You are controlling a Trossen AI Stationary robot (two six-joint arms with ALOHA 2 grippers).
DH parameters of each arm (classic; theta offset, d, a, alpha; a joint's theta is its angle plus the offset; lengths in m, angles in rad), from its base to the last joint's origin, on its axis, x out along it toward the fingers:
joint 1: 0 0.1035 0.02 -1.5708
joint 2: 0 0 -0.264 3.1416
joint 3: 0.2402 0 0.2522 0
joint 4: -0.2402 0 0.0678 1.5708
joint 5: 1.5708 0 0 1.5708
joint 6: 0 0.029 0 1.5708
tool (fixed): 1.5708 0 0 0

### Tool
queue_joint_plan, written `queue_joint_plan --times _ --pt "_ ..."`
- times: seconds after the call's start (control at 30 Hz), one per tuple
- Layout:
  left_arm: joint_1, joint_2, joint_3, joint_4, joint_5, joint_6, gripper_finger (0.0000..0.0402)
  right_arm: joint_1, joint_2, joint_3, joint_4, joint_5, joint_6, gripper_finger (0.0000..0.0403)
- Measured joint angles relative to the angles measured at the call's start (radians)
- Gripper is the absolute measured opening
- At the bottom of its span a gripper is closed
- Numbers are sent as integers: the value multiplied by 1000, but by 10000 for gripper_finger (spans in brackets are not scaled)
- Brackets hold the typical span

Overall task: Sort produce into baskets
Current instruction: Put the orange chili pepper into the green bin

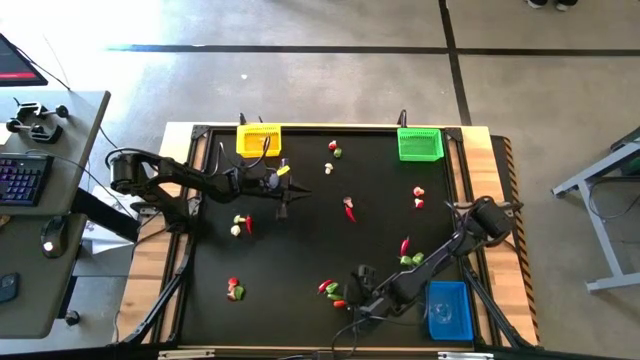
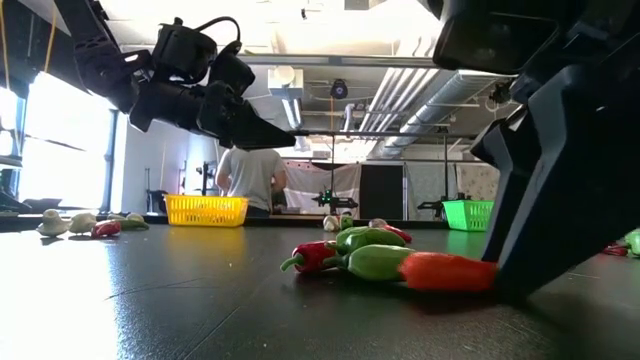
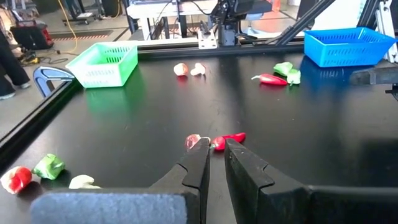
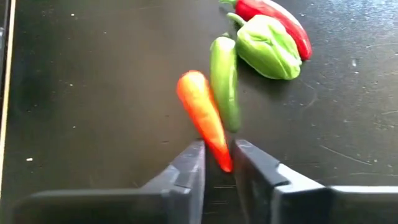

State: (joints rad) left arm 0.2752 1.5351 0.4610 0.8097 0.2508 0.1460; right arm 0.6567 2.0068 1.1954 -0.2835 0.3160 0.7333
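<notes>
An orange chilli-like piece lies on the black table beside a long green piece, a green chunk and a red chilli. This cluster is near the table's front edge. My right gripper reaches down to it, shut on the orange piece. My left gripper hovers shut above the table's left middle, with nothing in it. The yellow basket and green basket stand at the far edge. The blue basket stands at the near right. My right gripper pinches the orange piece's pointed end between its two fingers. They slant down onto it from the table's right. Only the narrow end is between the fingertips. The piece lies flat on the table, pointing towards the gripper.
Other produce lies scattered: a group at the left middle, one at the near left, pieces at the far middle, the centre and the right. A person stands beyond the table.
</notes>
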Motion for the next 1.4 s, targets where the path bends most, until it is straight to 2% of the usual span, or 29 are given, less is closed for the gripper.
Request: queue_joint_plan --times 0.17,0.33,0.47,0.63,0.77,0.87,1.03,1.23,1.4 --pt "-8 0 0 -3 0 -3 35 -2 -2 0 -11 -40 -16 8" --pt "-9 0 0 -3 0 -4 35 -1 -37 -4 -40 -80 -8 18" --pt "-9 0 0 -2 0 -11 35 4 -112 -7 -100 -98 1 14" --pt "-9 0 0 4 0 -12 35 7 -227 -6 -309 -48 29 3" --pt "-9 0 0 4 0 -12 35 -40 -327 -6 -531 9 77 3" --pt "-10 0 0 4 0 -14 35 -110 -401 -42 -623 44 71 3" --pt "-10 0 0 4 0 -14 35 -281 -569 -188 -600 8 -20 3" --pt "-10 0 0 3 0 -14 35 -543 -840 -373 -524 -41 -109 2" --pt "-10 0 0 4 0 -14 35 -794 -1055 -456 -556 -52 -141 2"
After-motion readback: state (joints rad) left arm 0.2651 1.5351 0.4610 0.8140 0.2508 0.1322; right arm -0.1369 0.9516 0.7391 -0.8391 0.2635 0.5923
